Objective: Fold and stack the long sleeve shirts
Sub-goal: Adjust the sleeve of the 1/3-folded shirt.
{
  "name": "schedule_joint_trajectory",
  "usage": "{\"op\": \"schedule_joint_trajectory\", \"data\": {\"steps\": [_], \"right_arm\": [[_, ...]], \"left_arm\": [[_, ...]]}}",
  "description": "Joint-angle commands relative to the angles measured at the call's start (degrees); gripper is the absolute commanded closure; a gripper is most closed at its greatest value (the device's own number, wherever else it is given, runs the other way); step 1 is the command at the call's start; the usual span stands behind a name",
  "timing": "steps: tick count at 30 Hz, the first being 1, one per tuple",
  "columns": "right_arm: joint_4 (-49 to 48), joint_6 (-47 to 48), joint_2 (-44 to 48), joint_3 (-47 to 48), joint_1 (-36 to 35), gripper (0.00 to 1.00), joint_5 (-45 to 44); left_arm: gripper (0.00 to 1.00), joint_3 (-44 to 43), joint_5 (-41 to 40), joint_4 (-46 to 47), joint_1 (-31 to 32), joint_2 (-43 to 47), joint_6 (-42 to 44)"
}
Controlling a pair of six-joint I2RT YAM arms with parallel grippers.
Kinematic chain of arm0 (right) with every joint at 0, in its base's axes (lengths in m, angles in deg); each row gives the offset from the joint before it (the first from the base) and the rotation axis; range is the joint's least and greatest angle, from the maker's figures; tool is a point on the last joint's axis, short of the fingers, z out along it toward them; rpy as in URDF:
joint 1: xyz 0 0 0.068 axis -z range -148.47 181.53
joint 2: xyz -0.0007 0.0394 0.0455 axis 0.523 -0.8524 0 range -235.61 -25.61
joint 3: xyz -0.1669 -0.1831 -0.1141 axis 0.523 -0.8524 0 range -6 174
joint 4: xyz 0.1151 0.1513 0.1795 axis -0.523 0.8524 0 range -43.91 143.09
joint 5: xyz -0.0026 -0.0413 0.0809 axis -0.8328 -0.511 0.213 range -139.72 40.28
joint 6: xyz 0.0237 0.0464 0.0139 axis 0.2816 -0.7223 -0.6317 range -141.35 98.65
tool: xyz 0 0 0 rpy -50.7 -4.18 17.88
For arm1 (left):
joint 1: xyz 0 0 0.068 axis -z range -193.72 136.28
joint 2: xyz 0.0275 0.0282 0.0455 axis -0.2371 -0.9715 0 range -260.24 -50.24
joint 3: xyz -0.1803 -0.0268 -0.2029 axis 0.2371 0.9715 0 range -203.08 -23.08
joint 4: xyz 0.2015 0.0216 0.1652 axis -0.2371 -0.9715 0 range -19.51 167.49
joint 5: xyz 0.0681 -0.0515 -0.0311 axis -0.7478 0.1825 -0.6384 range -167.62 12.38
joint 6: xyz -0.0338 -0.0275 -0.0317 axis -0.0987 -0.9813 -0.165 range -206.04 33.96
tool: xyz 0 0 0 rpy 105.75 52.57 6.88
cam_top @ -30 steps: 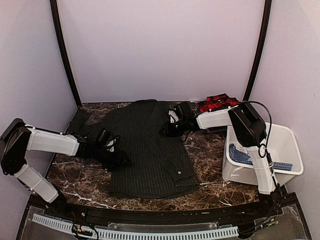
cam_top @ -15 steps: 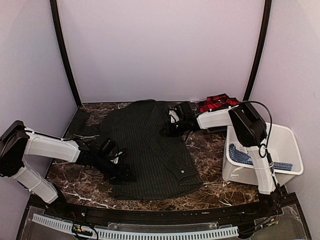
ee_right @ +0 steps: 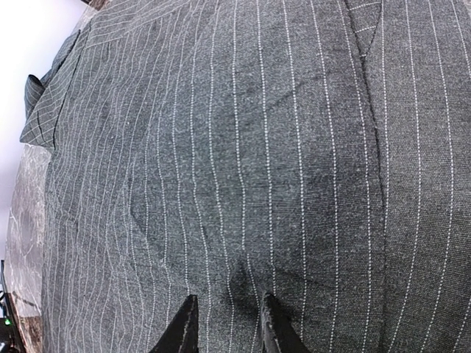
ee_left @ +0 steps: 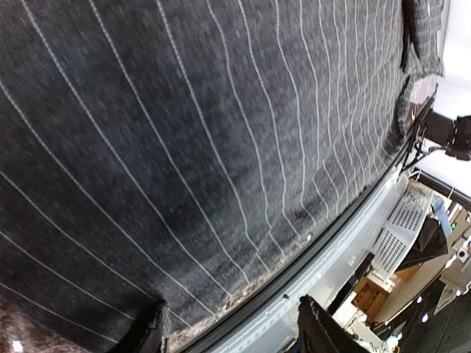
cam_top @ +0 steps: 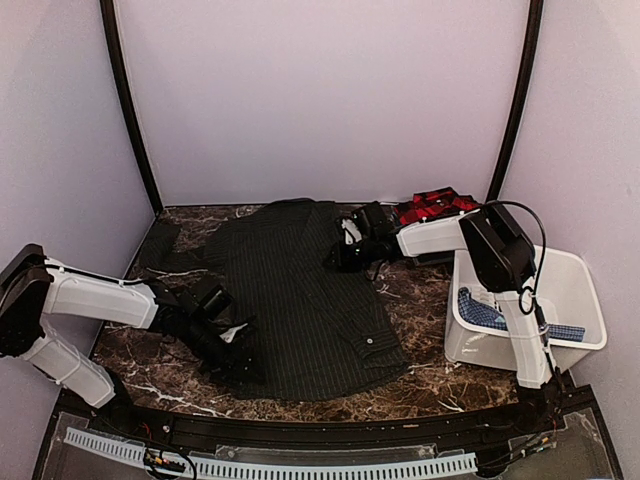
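A dark charcoal pinstripe shirt (cam_top: 300,290) lies spread flat on the marble table. My left gripper (cam_top: 238,350) rests on its near-left hem, jaws open. In the left wrist view the fingers straddle the hem (ee_left: 221,147) just above the table's front rail, with my left gripper (ee_left: 232,334) holding nothing. My right gripper (cam_top: 340,257) sits on the shirt's far-right part. In the right wrist view its tips (ee_right: 228,323) stand slightly apart over the striped cloth (ee_right: 257,147) with nothing pinched between them. A red-and-black plaid shirt (cam_top: 435,205) lies bunched at the back right.
A white plastic bin (cam_top: 470,335) stands at the right edge with a blue checked cloth (cam_top: 480,310) inside. The table's front rail (ee_left: 331,250) runs right beside the shirt's hem. Curved dark posts and pale walls close in the back and sides.
My left gripper has slid toward the near edge along the shirt's left side, and the hem has shifted slightly nearer and to the right. The right gripper has stayed in place.
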Motion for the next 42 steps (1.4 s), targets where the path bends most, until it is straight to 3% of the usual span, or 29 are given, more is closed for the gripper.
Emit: {"op": "schedule_joint_trajectory", "data": {"steps": [1,11,19,24,28,36,42], "right_arm": [[2.5,0.9,0.2,-1.7,1.1,0.73,-2.1],[2.1,0.9,1.1,-3.8,1.1,0.73,-1.1],[2.8,1.4,3.4,-5.5,1.1,0.73,-1.4],[2.9,1.4,5.4,-6.9,1.0,0.70,-0.9],[3.1,2.1,7.4,-6.0,0.7,0.65,-0.1],[3.7,6.3,13.5,-3.5,-1.1,0.48,-2.9],[3.4,7.8,19.2,-3.4,-1.3,0.40,-5.2]], "left_arm": [[0.42,0.3,3.8,-3.9,1.2,0.0,3.7],[0.42,2.2,4.0,-0.9,3.7,-3.0,2.0],[0.42,3.4,3.4,-4.9,4.3,0.3,2.6],[0.42,-0.8,-0.2,-8.0,4.2,2.6,1.6],[0.42,-9.3,-6.7,-13.0,2.5,4.0,1.6],[0.42,-25.1,-25.8,-19.8,-8.2,4.8,3.4],[0.38,-30.8,-41.1,-15.4,-16.9,2.6,5.5]]}}
